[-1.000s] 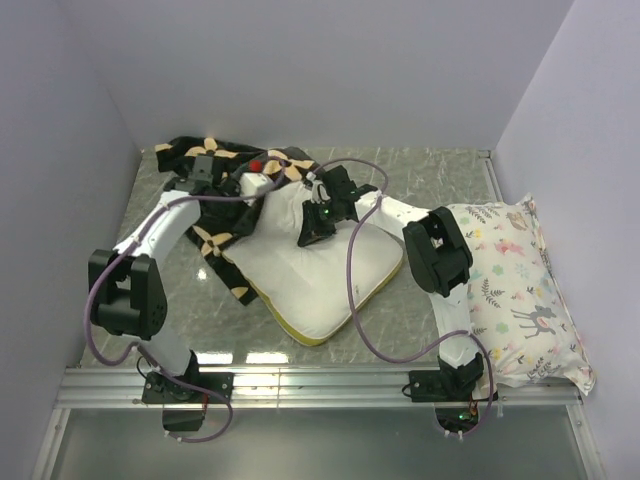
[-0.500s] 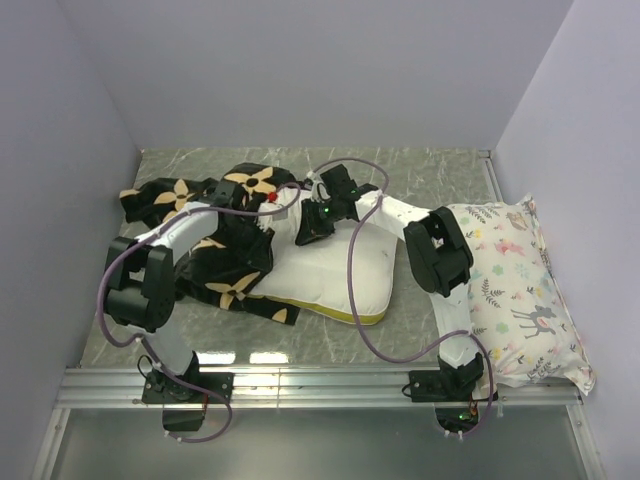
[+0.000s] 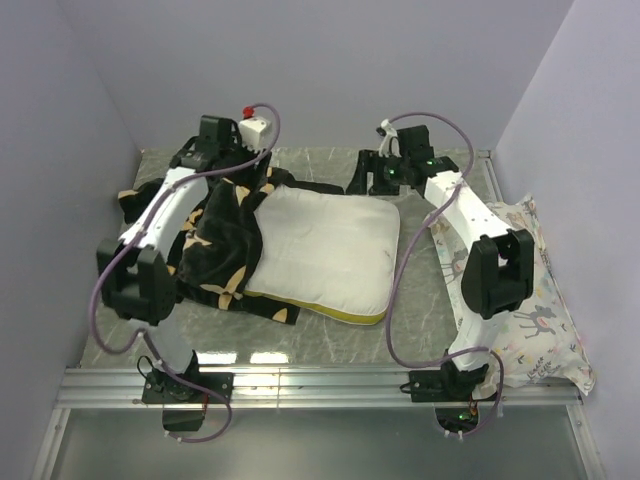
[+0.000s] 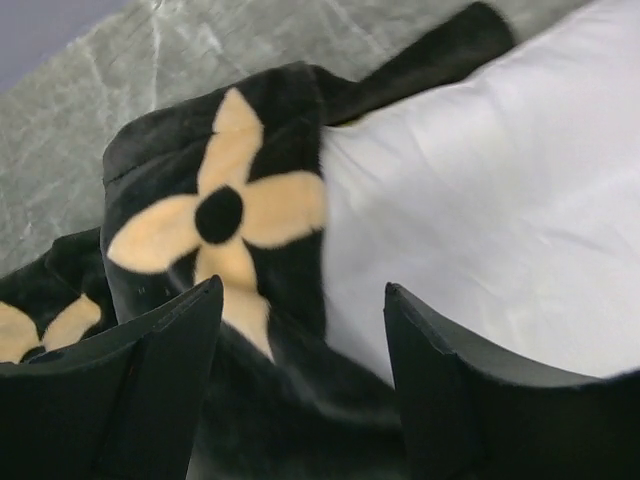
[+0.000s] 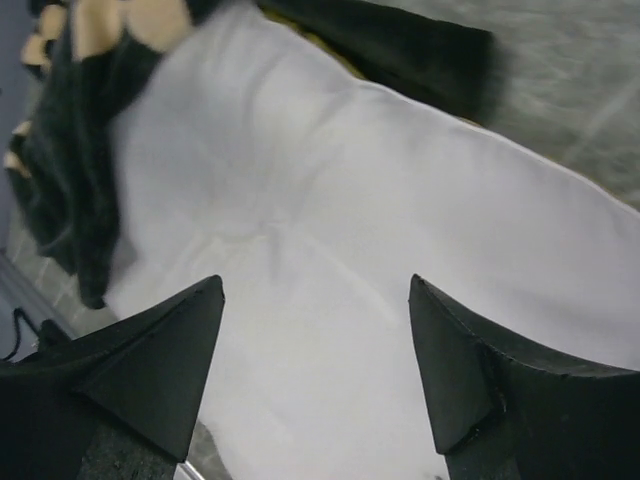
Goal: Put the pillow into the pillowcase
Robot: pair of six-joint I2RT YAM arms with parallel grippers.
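Both raised, left hand [image 4: 302, 290] and right hand [image 5: 315, 282] gape, apparently empty.

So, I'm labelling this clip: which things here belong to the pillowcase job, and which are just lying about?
Part of the job:
- quilted white pillow
- black flower-print pillowcase, bunched at the pillow's left side

Just lying about:
- deer-print pillow, off to the right, untouched
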